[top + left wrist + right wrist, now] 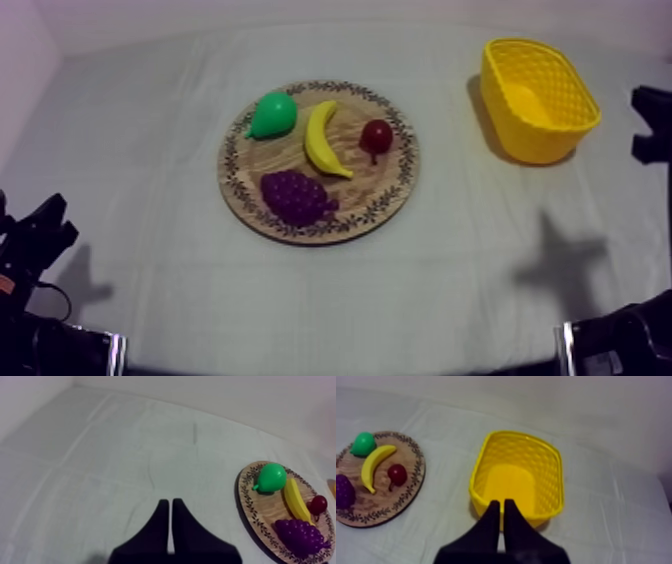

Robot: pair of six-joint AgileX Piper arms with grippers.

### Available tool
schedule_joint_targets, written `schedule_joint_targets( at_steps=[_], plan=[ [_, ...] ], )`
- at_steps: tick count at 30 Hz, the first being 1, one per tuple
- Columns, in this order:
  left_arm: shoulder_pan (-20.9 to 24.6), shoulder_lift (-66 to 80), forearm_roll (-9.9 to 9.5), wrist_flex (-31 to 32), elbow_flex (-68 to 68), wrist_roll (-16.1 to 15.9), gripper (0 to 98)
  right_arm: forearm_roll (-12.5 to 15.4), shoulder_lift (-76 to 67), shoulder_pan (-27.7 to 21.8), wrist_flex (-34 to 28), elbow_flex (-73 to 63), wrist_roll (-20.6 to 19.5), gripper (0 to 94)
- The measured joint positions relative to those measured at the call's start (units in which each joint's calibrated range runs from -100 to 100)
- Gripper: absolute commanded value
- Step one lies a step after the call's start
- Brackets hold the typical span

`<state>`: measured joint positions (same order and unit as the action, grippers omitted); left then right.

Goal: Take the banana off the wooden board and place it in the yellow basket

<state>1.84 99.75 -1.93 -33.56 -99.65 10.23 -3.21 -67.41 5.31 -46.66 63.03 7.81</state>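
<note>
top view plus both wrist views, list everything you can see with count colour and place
wooden board: one, brown with a patterned rim, middle of the table
banana: one, yellow, middle of the board
pear: one, green, on the board, left of the banana
small red fruit: one, red, on the board, right of the banana
bunch of grapes: one, purple, near side of the board
yellow basket: one, yellow, nothing in it, right of the board
cloth: one, grey-white, covers the table
left hand: one, black, shut on nothing, over bare cloth left of the board
right hand: one, black, shut on nothing, up in the air right of the basket
</note>
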Motion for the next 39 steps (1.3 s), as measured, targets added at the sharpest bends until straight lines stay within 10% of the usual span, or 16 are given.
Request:
schedule_joint_targets(
  at_steps=[28,39],
  plan=[
    [0.0,0.0,0.0,0.0,0.0,0.0,0.0,-0.77,30.94,13.06,-20.1,-43.22,1.77,0.3],
    [0.0,0.0,0.0,0.0,0.0,0.0,0.0,-4.36,42.46,22.98,-24.47,-49.94,-3.2,0.3]
  ],
)
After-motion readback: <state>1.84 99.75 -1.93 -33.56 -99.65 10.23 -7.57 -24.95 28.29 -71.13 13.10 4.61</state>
